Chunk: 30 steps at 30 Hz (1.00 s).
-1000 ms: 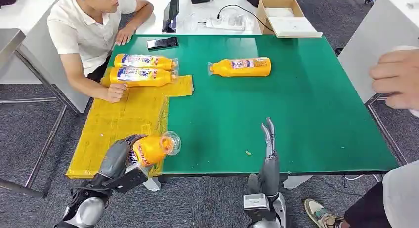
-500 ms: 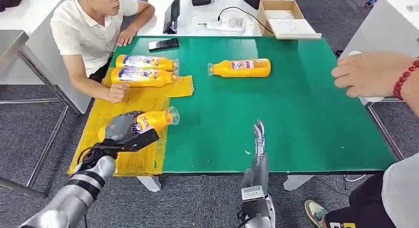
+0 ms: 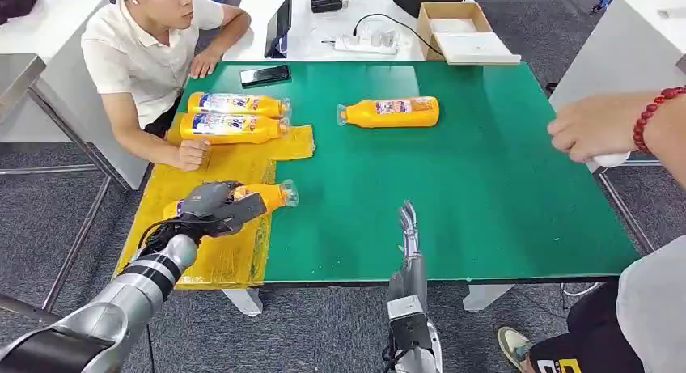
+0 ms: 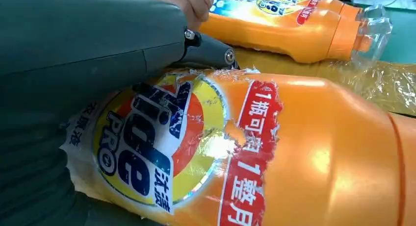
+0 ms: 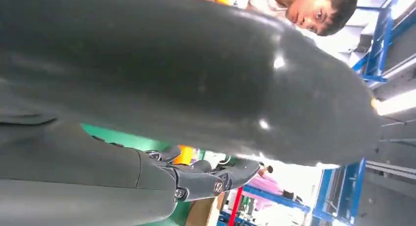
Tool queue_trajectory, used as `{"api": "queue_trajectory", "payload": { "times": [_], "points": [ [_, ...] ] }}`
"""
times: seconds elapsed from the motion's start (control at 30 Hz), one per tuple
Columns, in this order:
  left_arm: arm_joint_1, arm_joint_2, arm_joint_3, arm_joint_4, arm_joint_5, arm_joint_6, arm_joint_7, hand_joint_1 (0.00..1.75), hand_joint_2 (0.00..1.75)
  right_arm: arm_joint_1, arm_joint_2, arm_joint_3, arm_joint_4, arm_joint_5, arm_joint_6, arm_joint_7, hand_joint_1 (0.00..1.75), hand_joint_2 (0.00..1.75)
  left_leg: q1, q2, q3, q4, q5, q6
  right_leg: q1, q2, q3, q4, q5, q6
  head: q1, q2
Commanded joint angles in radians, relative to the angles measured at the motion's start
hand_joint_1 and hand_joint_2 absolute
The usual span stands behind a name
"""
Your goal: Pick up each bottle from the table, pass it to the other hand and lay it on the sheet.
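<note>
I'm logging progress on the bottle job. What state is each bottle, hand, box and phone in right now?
Held bottle: on its side over the yellow sheet, gripped by the left hand.
Two bottles: lying on the sheet.
Fourth bottle: lying on the green table.
Right hand: empty, fingers straight.
Cardboard box: open.
Phone: screen dark.

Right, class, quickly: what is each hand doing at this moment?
Left hand: holding a bottle over the sheet.
Right hand: open, holding nothing.

Held bottle (image 3: 255, 197) now lowered flat onto yellow sheet (image 3: 212, 256) under left hand (image 3: 212, 207).
</note>
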<state>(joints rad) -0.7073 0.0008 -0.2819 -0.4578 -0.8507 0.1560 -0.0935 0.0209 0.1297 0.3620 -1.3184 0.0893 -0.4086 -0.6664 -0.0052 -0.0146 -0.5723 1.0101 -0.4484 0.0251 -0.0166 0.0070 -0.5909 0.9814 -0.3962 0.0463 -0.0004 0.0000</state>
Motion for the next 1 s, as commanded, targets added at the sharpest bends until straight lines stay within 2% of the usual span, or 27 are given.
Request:
{"api": "queue_trajectory", "payload": {
  "times": [0.03, 0.07, 0.1, 0.17, 0.2, 0.3, 0.43, 0.6, 0.73, 0.8, 0.93, 1.0],
  "points": [
    [0.011, -0.003, -0.007, 0.129, -0.011, -0.031, 0.014, 1.33, 1.75, -0.039, -0.005, -0.005, 0.095, -0.007, 0.009, -0.032, 0.0, 0.0, 0.001, 0.003, 0.001, -0.002, 0.0, -0.001, 0.001, 0.002, 0.001, -0.001, 0.001, -0.002, 0.0, 0.0],
    [0.007, -0.002, -0.021, 0.134, -0.024, -0.052, 0.018, 1.01, 1.75, -0.04, -0.004, -0.011, 0.098, -0.008, 0.015, -0.032, 0.0, 0.0, 0.0, 0.003, 0.002, -0.001, 0.0, -0.001, 0.0, 0.002, 0.001, -0.001, 0.001, -0.001, 0.0, 0.0],
    [0.005, -0.003, -0.034, 0.138, -0.035, -0.074, 0.02, 0.58, 1.75, -0.041, -0.001, -0.017, 0.1, -0.011, 0.021, -0.032, 0.0, 0.0, 0.001, 0.004, 0.001, -0.002, 0.0, -0.002, 0.001, 0.002, 0.0, -0.001, 0.001, -0.002, 0.0, 0.0],
    [0.003, -0.011, -0.056, 0.141, -0.053, -0.106, 0.017, 0.12, 1.75, -0.049, 0.007, -0.027, 0.119, -0.014, 0.036, -0.032, 0.0, 0.0, 0.001, 0.002, 0.001, -0.001, 0.0, -0.001, 0.001, 0.001, 0.001, -0.001, 0.001, -0.001, 0.0, 0.0],
    [0.004, -0.015, -0.067, 0.146, -0.06, -0.134, 0.013, 0.0, 1.75, -0.055, 0.011, -0.03, 0.129, -0.013, 0.049, -0.032, 0.0, 0.0, 0.001, 0.004, 0.001, -0.003, 0.001, -0.002, 0.001, 0.002, 0.0, -0.002, 0.002, -0.002, 0.0, 0.0],
    [0.023, -0.019, -0.126, 0.145, -0.111, -0.167, 0.002, 0.0, 1.75, -0.054, 0.018, -0.03, 0.131, -0.004, 0.057, -0.032, 0.0, 0.0, 0.0, 0.004, 0.002, -0.002, 0.0, -0.001, 0.0, 0.003, 0.0, 0.0, 0.0, -0.001, 0.0, 0.0],
    [0.037, -0.034, -0.098, 0.132, -0.078, -0.148, -0.007, 0.0, 1.75, -0.05, 0.02, -0.047, 0.136, -0.007, 0.053, -0.032, 0.0, 0.0, 0.0, 0.004, 0.002, -0.003, 0.0, -0.002, 0.001, 0.002, 0.002, -0.002, 0.001, -0.002, 0.0, 0.0],
    [0.058, -0.015, -0.039, 0.062, 0.022, -0.173, -0.183, 0.0, 1.75, -0.041, 0.02, -0.054, 0.14, -0.011, 0.073, -0.032, 0.0, 0.0, 0.0, 0.003, 0.001, -0.002, 0.0, -0.001, 0.0, 0.003, 0.001, -0.001, 0.0, -0.001, 0.0, 0.0],
    [0.099, -0.022, -0.047, -0.026, 0.027, -0.05, -0.217, 0.0, 1.75, -0.031, 0.024, -0.066, 0.136, -0.017, 0.064, -0.032, 0.0, 0.0, 0.0, 0.002, 0.0, -0.002, 0.0, -0.002, 0.0, 0.002, 0.0, -0.002, 0.001, -0.002, 0.0, 0.0],
    [0.162, -0.03, -0.012, -0.124, 0.089, 0.035, -0.303, 0.0, 1.75, -0.025, 0.019, -0.055, 0.133, -0.007, 0.056, -0.032, 0.0, 0.0, 0.0, 0.001, 0.001, -0.002, 0.0, -0.001, 0.0, 0.001, 0.001, -0.001, 0.0, -0.001, 0.0, 0.0],
    [0.2, -0.027, -0.011, -0.176, 0.107, 0.053, -0.327, 0.0, 1.75, -0.018, 0.018, -0.051, 0.126, -0.006, 0.055, -0.032, 0.0, 0.0, 0.001, 0.003, -0.001, -0.001, 0.0, -0.002, 0.001, 0.001, -0.002, -0.001, 0.0, -0.002, 0.0, 0.0],
    [0.255, -0.036, 0.035, -0.279, 0.216, 0.049, -0.387, 0.0, 1.75, -0.018, 0.017, -0.054, 0.125, -0.007, 0.046, -0.032, 0.0, 0.0, 0.001, 0.001, -0.004, -0.001, 0.0, -0.001, 0.001, 0.0, -0.004, -0.001, -0.001, -0.002, 0.0, 0.0]
  ]
}}
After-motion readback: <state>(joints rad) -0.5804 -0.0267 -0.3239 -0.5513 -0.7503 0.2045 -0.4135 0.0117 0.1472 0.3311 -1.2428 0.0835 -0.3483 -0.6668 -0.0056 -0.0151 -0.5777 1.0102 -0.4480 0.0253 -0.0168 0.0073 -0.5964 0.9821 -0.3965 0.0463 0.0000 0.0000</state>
